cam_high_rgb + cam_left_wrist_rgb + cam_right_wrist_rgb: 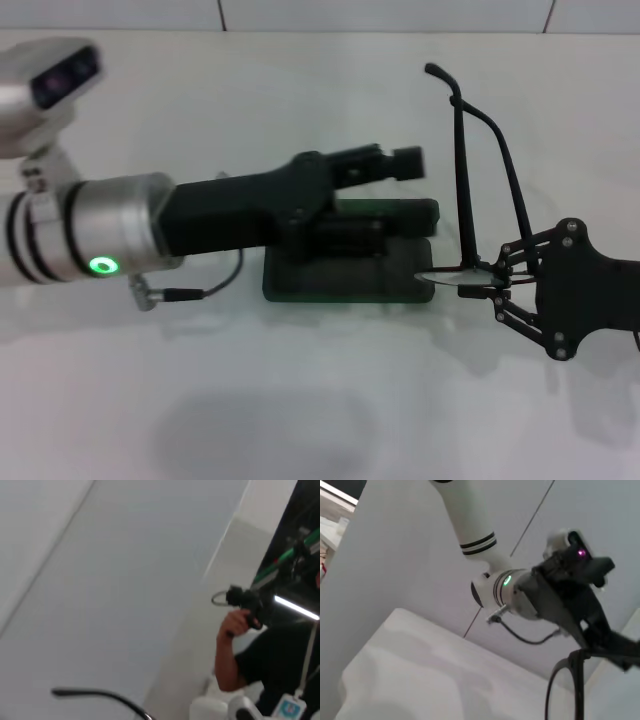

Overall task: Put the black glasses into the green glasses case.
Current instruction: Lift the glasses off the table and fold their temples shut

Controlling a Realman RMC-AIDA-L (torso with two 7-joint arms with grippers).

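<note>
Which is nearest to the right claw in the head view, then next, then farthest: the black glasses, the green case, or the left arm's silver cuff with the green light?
1. Thin black-framed glasses, in the right claw.
2. Dark green rectangular glasses case, centre table, under the left claw.
3. Silver cuff, far left.

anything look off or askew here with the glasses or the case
Nothing looks damaged or spilled. The black glasses are off the table, held at the lens end by the right pincer, temple arms pointing away, just beside the green glasses case. The left pincer reaches over the case, hiding much of it.
</note>
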